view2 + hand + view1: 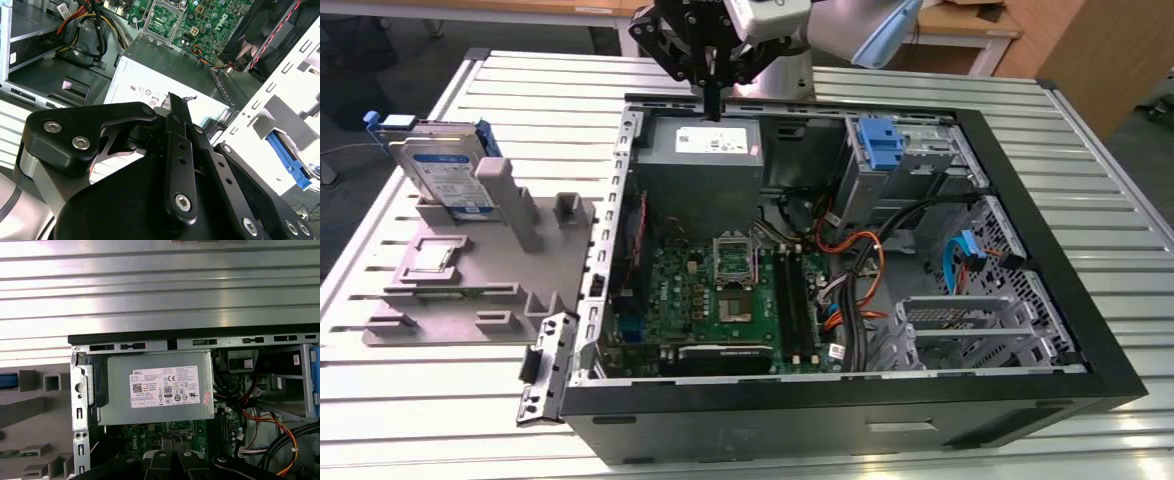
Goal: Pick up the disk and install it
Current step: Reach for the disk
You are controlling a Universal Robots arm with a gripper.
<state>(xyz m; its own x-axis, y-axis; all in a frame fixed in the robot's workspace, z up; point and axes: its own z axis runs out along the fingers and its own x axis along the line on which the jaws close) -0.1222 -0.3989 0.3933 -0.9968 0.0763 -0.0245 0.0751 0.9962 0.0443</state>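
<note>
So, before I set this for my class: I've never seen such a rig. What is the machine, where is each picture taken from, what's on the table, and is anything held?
It is a single robot arm ending in a gripper, a two-fingered clamp. The exterior view comes from a camera off the arm that sees the whole scene. Both wrist views come from cameras riding on the arm, looking past the black gripper parts. On the slatted metal table lies an open computer case, its green circuit board and grey power-supply box exposed. On the exterior view's left, a grey holder carries the disk, a silver drive with blue rails, standing on edge. The gripper hangs over the power-supply box, shut and holding nothing; the disk is not yet picked up.
</note>
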